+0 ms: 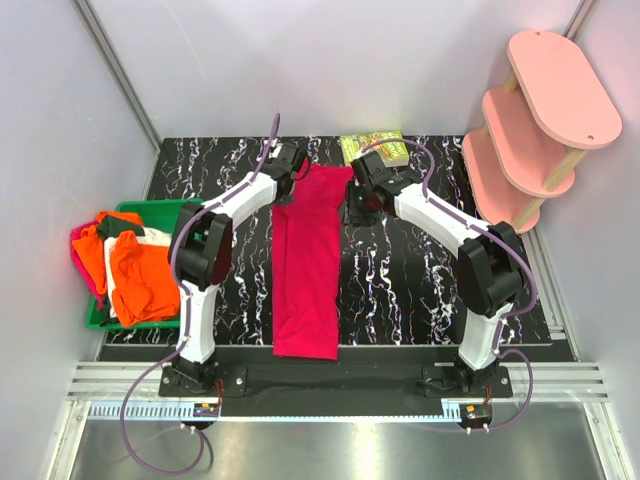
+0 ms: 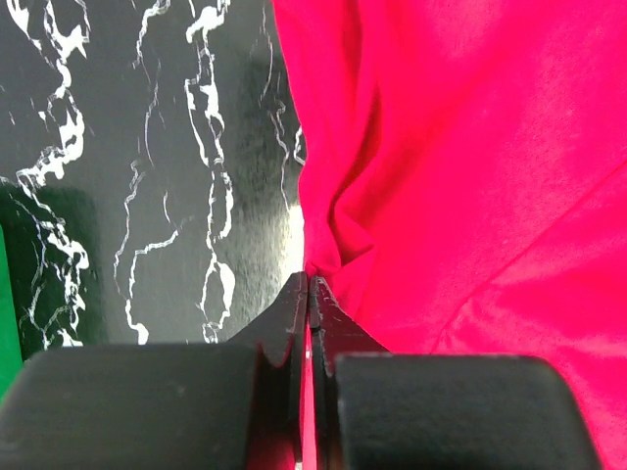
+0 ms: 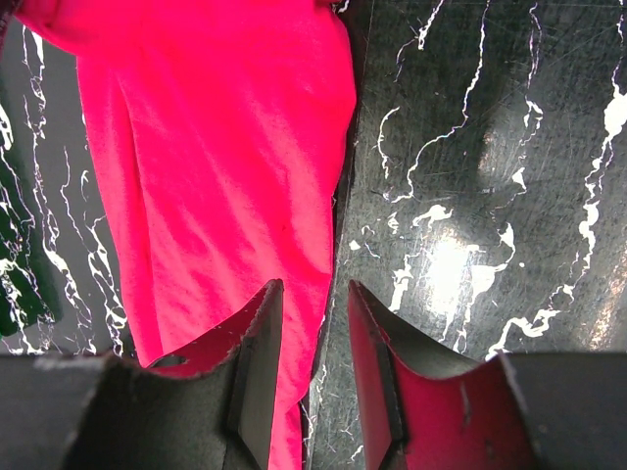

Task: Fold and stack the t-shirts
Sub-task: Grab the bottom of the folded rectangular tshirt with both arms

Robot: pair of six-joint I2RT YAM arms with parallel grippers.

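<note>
Both arms [image 1: 240, 197] stretched to the far end of the crimson-red cloth t-shirt [image 1: 305, 265], which lay near-to-far; left fingers [image 2: 284, 318] pinched it, right fingers [image 3: 257, 343] gaped.

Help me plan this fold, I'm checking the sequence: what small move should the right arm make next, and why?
Probably close the right gripper on the edge of the red shirt. Its jaws stand open astride that edge at the far end, while the left gripper is shut on the cloth on the other side. With both sides held, the far end could be folded over.
</note>
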